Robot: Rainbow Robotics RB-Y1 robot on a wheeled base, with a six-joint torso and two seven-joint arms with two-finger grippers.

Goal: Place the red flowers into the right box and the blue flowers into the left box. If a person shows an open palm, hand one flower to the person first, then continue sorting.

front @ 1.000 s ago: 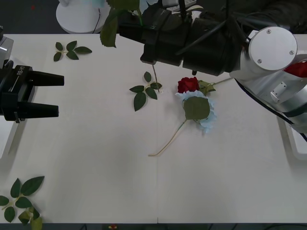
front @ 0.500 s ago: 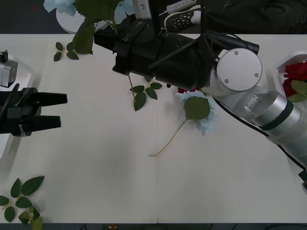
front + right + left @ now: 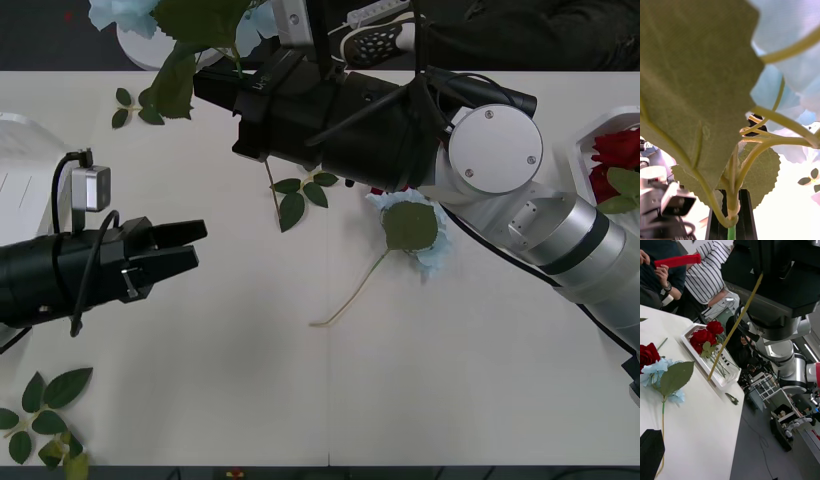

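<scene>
Front cam: my right gripper (image 3: 235, 85) is up over the far-left part of the table (image 3: 300, 390), fingers clamped on the stem of a blue flower (image 3: 125, 12). Its pale bloom and big leaves stick up at the top edge, and the stem tail hangs below the grip, clear of the tabletop. Right wrist cam confirms: green stem pinched between the black fingers (image 3: 747, 213), broad leaf and pale petals right in front of the lens.

Left gripper (image 3: 185, 248) hovers low over the left side of the table, pointing toward centre. Fingers wide open, holding nothing.

Second blue flower (image 3: 418, 235) lies flat near table centre, one big leaf on top of it, stem trailing toward me. Left wrist cam shows a red rose (image 3: 648, 354) lying touching that blue cluster.

Right box (image 3: 592, 150) sits at the table's right edge w/ red flowers (image 3: 618, 147) in it; left wrist cam shows abt three blooms in there. Left box (image 3: 25, 185) is at the left edge, mostly behind the left arm, contents can't tell.

Loose leaf sprigs (image 3: 148, 105) at far left, centre and near-left corner.
</scene>
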